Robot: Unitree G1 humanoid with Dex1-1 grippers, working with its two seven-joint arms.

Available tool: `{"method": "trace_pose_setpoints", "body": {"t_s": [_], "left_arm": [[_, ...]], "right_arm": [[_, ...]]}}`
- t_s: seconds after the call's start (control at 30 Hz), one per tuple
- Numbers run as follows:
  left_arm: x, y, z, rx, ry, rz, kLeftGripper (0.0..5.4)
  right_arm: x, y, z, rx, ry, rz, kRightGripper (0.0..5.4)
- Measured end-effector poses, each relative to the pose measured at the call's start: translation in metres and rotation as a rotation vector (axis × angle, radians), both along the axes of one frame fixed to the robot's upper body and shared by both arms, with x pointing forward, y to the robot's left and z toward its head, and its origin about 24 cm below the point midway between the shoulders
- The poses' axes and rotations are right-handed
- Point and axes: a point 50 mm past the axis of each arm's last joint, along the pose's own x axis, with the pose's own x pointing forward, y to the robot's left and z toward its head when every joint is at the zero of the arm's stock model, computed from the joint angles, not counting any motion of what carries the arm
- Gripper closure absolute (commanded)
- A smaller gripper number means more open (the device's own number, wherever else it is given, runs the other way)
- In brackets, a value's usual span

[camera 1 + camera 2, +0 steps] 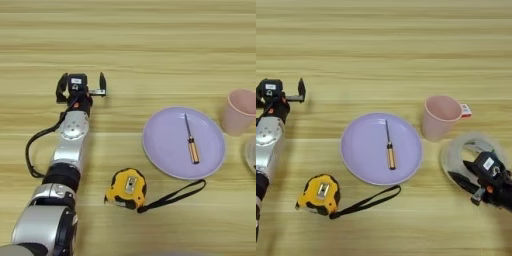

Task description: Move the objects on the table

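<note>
With the right claw [468, 182] seemingly clenched on the tape roll [468, 150] just right of the lavender plate [363, 155], lift straight up, clear of the pink cup [438, 117]; the left claw [82, 87] hangs released, well left of the plate.

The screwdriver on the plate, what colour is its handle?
Amber-orange, on the screwdriver lying on the lavender plate; the left eye view shows it best.

Right gripper [468, 170] in tape roll [452, 152], cup [438, 117] beside
</note>
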Motion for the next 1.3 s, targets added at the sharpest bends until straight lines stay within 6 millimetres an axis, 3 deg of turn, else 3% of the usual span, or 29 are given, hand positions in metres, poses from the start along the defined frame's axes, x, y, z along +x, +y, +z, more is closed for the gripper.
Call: {"method": "trace_pose_setpoints", "body": {"t_s": [0.73,0.93,1.3], "left_arm": [[0.0,0.0,0.0,0.0,0.0,0.0,0.0],[0.0,-0.001,0.0,-0.002,0.0,-0.001,0.0],[0.0,-0.003,0.0,-0.007,0.001,-0.003,0.0]], "right_arm": [[-0.015,0.045,0.027,0.115,-0.032,0.188,4.01],[-0.009,0.051,0.028,0.131,-0.035,0.218,4.01],[0.008,0.085,0.04,0.153,-0.073,0.356,4.01]]}}
